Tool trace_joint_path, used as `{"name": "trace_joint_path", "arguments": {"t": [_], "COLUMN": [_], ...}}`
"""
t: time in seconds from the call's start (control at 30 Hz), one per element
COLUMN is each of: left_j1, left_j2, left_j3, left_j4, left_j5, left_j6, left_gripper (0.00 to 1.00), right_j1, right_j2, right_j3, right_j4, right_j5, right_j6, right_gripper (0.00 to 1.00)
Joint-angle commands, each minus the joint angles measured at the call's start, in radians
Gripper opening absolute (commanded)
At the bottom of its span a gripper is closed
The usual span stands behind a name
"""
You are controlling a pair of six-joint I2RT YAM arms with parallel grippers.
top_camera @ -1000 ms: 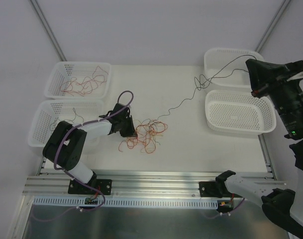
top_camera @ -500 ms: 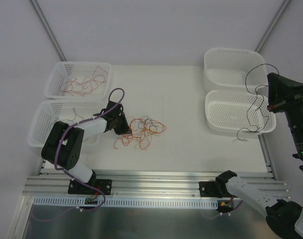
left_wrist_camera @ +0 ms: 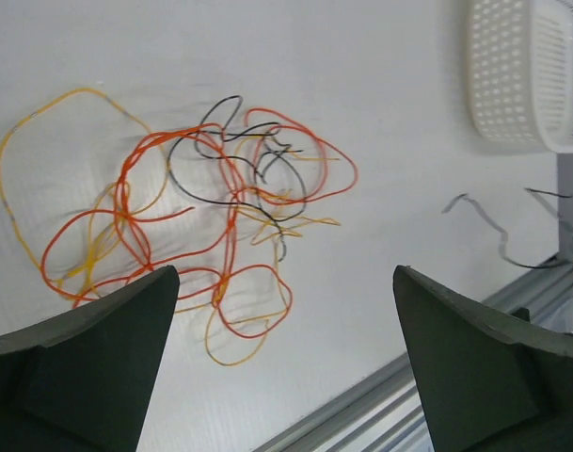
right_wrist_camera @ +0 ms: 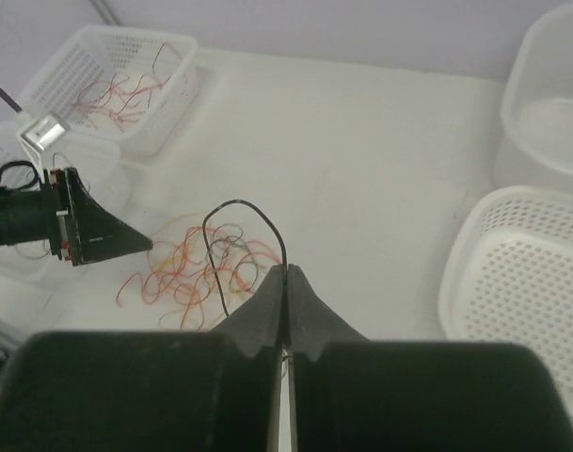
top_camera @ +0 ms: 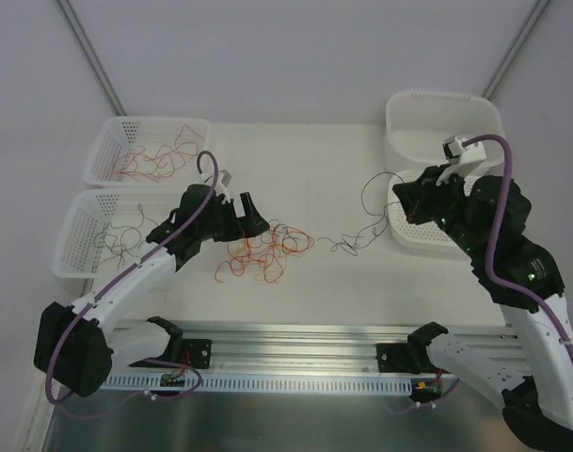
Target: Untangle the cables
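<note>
A tangle of orange, red, black and pale yellow cables lies on the white table left of centre. My left gripper hovers well above it, open, with nothing between the fingers; in the left wrist view the tangle lies ahead of the wide-open gripper. My right gripper is shut on a thin black cable, which droops down onto the table toward the tangle. The right wrist view shows that black cable looping up out of the shut gripper.
Two white baskets stand at the left: the far one holds red and orange cables, the near one holds black ones. Two more baskets sit at the right, the far one and the near one, partly under my right arm. An aluminium rail runs along the front.
My left gripper has opened and lifted off the tangle. My right arm has swung left from over the right baskets, carrying the black cable, which now trails onto the table.
</note>
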Motion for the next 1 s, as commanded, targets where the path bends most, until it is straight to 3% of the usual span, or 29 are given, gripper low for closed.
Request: {"name": "trace_joint_path", "arguments": {"t": [0.0, 0.33, 0.57, 0.97], "left_j1": [-0.044, -0.323, -0.493, -0.638], "left_j2": [-0.100, -0.158, -0.037, 0.191], "left_j3": [0.049, 0.135, 0.200, 0.295], "left_j4": [-0.005, 0.100, 0.261, 0.462], "left_j5": [-0.008, -0.036, -0.060, -0.086], "left_j6": [0.069, 0.187, 0.210, 0.250], "left_gripper": [0.99, 0.99, 0.99, 0.99], "right_j1": [-0.001, 0.017, 0.042, 0.077], "right_j2": [0.002, 0.011, -0.009, -0.044], "right_j3": [-0.047, -0.136, -0.190, -0.239], "right_j4": [0.085, 0.126, 0.142, 0.172], "right_j5": [-0.122, -0.170, -0.167, -0.164], "right_j6": [0.107, 0.159, 0.190, 0.245], "right_gripper": [0.01, 0.01, 0.01, 0.01]}}
